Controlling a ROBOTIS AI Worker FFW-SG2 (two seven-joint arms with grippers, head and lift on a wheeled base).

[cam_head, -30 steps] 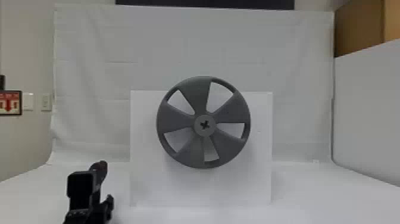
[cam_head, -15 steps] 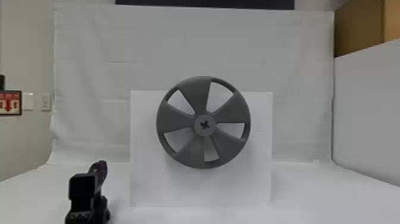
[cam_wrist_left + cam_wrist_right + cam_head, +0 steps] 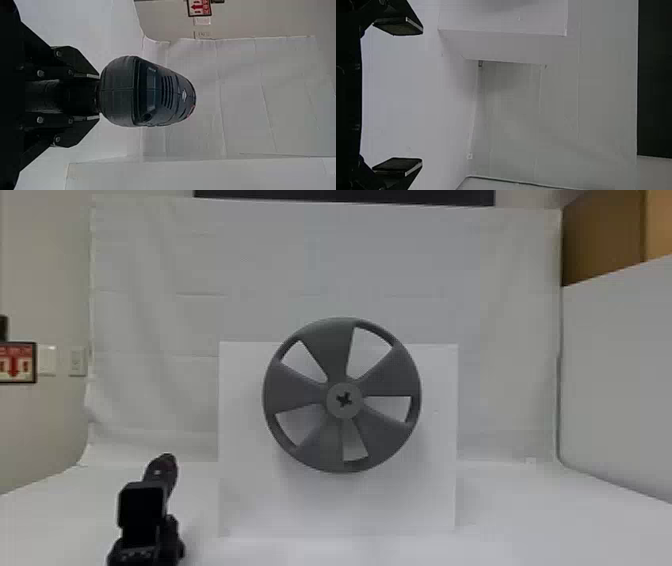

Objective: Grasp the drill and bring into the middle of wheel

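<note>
Clamping the drill (image 3: 165, 472) over the tabletop's (image 3: 540, 525) left side: left gripper (image 3: 142, 510), cropped at bottom in head view, hiding most of the drill. Wheel (image 3: 385, 380) sits right of it, apart, white panel (image 3: 245, 490) behind. Right gripper (image 3: 421, 96) has fingers wide apart. White sheet (image 3: 300, 255) along back edge; brown box (image 3: 600, 240) far right, cut off.

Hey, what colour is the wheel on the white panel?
Dark grey; the wheel shows best in the head view.
</note>
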